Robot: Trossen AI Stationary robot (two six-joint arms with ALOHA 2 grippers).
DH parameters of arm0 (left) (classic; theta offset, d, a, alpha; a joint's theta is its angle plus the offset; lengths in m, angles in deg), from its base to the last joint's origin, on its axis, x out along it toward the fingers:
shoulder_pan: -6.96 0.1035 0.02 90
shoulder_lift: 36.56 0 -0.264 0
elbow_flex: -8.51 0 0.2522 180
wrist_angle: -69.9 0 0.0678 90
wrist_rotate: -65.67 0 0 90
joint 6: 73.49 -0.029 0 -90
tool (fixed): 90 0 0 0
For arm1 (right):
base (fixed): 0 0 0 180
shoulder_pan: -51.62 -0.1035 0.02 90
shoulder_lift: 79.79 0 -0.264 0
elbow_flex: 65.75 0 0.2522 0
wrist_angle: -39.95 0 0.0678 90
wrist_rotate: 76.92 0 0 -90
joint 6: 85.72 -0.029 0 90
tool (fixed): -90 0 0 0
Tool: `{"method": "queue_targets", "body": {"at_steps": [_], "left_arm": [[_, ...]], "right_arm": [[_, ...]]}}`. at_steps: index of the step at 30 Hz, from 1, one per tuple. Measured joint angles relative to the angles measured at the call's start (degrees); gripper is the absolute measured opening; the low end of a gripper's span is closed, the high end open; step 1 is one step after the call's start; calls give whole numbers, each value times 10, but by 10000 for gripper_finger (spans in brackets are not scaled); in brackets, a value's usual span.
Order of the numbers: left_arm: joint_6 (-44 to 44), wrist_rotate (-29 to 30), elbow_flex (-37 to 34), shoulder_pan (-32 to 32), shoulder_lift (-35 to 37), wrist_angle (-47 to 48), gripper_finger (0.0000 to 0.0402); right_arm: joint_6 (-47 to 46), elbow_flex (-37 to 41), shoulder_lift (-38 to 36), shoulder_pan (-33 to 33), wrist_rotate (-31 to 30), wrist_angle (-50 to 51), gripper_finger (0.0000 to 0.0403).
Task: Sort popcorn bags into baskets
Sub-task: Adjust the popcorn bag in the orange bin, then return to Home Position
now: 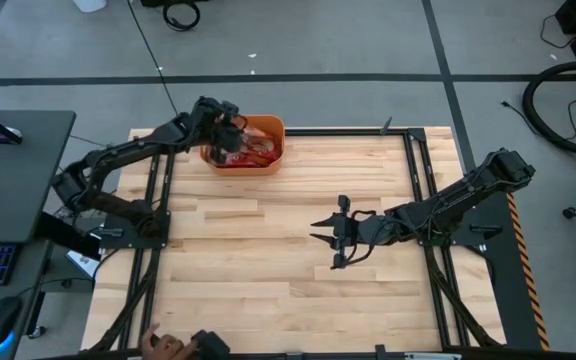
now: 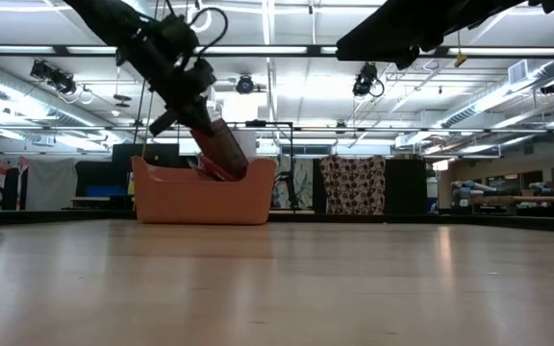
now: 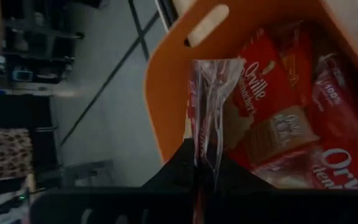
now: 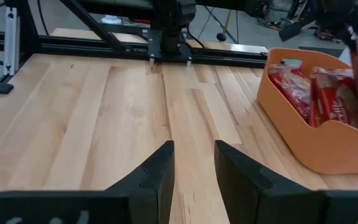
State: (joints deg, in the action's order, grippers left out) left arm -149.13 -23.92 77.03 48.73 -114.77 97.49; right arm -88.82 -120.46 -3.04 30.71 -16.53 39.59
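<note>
An orange basket (image 1: pixel 268 162) stands at the table's far edge, left of centre, with several red popcorn bags (image 3: pixel 303 124) lying in it. My left gripper (image 1: pixel 230 138) hangs over the basket's left part, shut on one more popcorn bag (image 3: pixel 209 106), which reaches down into the basket (image 2: pixel 221 149). My right gripper (image 1: pixel 320 238) waits open and empty above the table's middle, its fingers (image 4: pixel 191 168) pointing toward the table's left edge. My left gripper pinches the popcorn bag between its two fingers by one end edge (image 3: pixel 202 163), seen edge-on in the left wrist view. The fingers slant down from the table's left side. The bag hangs tilted below them, its lower end (image 2: pixel 231 163) inside the basket.
Dark metal frame rails run along the table's left, right and far edges (image 1: pixel 408 160). Bare wooden tabletop (image 1: pixel 268 270) lies between the basket and the near edge. A person's hand (image 1: pixel 163 345) shows at the near edge, left.
</note>
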Motion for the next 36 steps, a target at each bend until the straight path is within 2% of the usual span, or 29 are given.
{"method": "queue_targets", "body": {"at_steps": [4, 9, 11, 15, 17, 19, 22, 24, 29, 33, 36], "left_arm": [[16, 5, 0, 14, -26, 6, 31], [20, 42, 0, 24, -27, 7, 82], [28, 73, 0, 30, -26, 20, 100], [47, 173, 0, 39, -24, 46, 121], [74, 188, 0, 39, -16, 70, 124], [111, 157, 0, 32, 5, 96, 124], [192, 57, -1, 19, 38, 136, 125], [257, -9, 0, 10, 64, 145, 125], [430, -85, 0, -13, 110, 174, 118], [483, -154, -28, -32, 142, 162, 96], [511, -172, -78, -49, 168, 111, 75]], "right_arm": [[-8, 0, 0, 0, -7, 0, 118], [-13, 0, 0, 0, -8, 5, 118], [-18, 0, 0, 0, -8, 12, 118], [-38, 0, 0, 0, -8, 23, 118], [-47, 0, 0, 0, -9, 36, 118], [-48, 0, 0, 0, -15, 58, 118], [-45, 1, -2, -1, -23, 92, 118], [-37, 11, -13, 0, -20, 77, 118], [-33, 84, -45, 21, 12, -8, 118], [-54, 166, -82, 46, 53, -103, 118], [-62, 220, -118, 53, 67, -180, 118]]}}
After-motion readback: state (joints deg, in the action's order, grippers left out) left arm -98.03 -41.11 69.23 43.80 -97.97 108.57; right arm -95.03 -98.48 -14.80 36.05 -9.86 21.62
